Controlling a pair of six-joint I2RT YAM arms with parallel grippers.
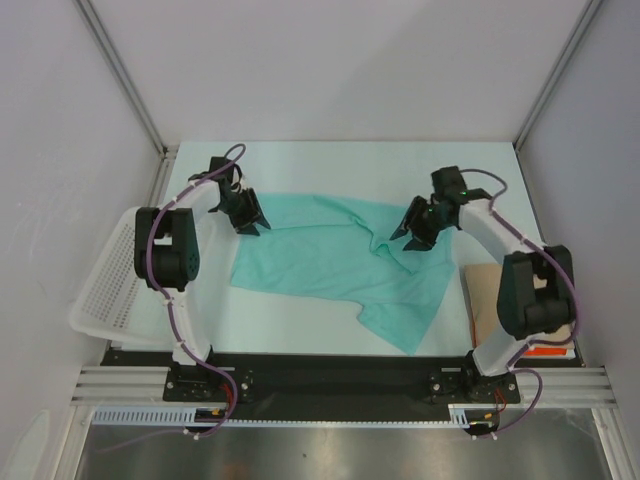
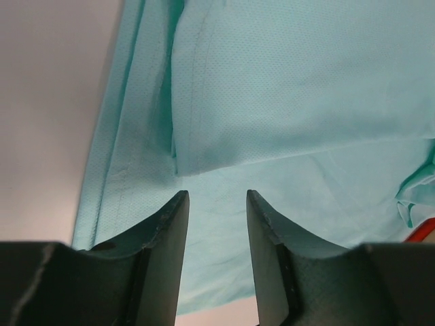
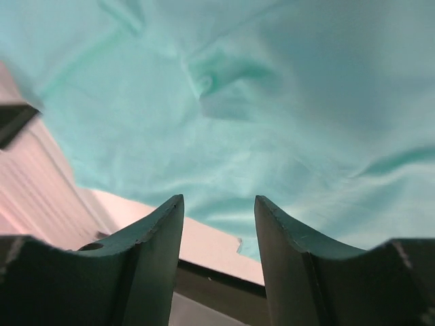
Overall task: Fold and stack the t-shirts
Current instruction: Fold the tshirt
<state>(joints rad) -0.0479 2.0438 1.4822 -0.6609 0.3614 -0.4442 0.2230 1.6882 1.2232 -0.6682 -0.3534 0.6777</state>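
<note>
Teal t-shirt [image 1: 330,265] rumpled on counter [image 1: 330,165], left end effector [image 1: 252,228] and right end effector [image 1: 405,238] both parted, empty, mesh basket [image 1: 105,290] far left, cardboard sheet [image 1: 483,290] right.

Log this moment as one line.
t-shirt: spread out, rumpled | left claw: open at shirt's far-left corner | right claw: open at shirt's far-right side

My left arm [image 1: 168,250] stands up from my bases [image 1: 195,380], elbow out to the left of them, forearm reaching far beyond them. My left claw [image 1: 250,220] tips down and inward, its fingers [image 2: 166,234] parted with nothing between them. My right arm [image 1: 530,290] mirrors this, elbow to the right of the bases. My right claw [image 1: 410,235] also points down and inward, its fingers [image 3: 160,238] parted and gripping nothing
</note>
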